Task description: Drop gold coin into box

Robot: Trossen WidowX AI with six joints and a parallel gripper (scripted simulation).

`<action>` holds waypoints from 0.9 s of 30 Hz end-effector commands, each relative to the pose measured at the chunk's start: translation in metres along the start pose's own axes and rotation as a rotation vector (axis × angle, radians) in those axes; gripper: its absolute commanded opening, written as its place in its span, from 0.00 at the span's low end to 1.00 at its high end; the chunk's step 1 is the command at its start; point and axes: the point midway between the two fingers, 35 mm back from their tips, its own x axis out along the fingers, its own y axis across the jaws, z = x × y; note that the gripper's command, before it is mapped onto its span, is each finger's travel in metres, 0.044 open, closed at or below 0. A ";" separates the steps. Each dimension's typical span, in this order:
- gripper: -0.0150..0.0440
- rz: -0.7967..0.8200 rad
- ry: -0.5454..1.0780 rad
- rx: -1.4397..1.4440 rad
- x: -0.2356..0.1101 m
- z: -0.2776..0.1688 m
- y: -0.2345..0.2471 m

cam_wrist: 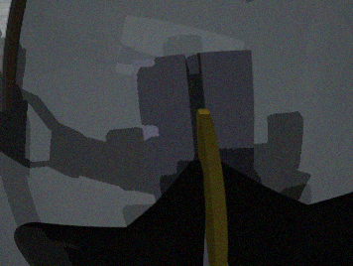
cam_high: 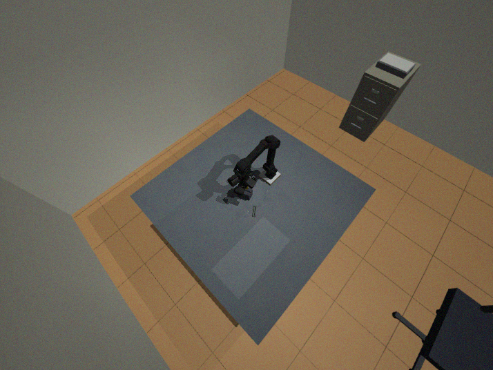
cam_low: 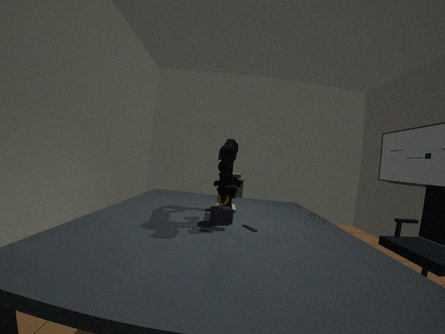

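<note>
My gripper [cam_low: 223,199] [cam_wrist: 203,169] is shut on the gold coin [cam_low: 219,200] [cam_wrist: 214,199], which hangs on edge, above the grey box [cam_high: 243,193] [cam_low: 221,216] [cam_wrist: 228,99]. In the wrist view the slot [cam_wrist: 195,94] shows as a dark line in the shadowed lid. The coin's far end overlaps the slot's right side there, and its edge runs roughly along it with a slight slant. The black fingers and the coin hide the near part of the lid. The dark-green holder [cam_high: 253,211] [cam_low: 249,227] lies empty on the table beside the box.
The blue-grey table [cam_high: 310,190] [cam_low: 215,273] carries the arm's white base plate [cam_high: 273,179]. The arm's shadow covers the box area. A pale rectangular patch [cam_high: 253,257] lies beyond the holder. A filing cabinet [cam_high: 374,99] and a chair [cam_high: 458,326] stand off the table.
</note>
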 end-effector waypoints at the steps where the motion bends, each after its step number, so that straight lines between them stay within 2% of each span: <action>1: 0.25 0.002 -0.001 -0.007 0.003 0.000 0.000; 22: 0.25 0.002 -0.001 -0.005 0.012 0.000 0.000; 27: 0.48 0.000 0.000 -0.002 0.010 0.000 0.000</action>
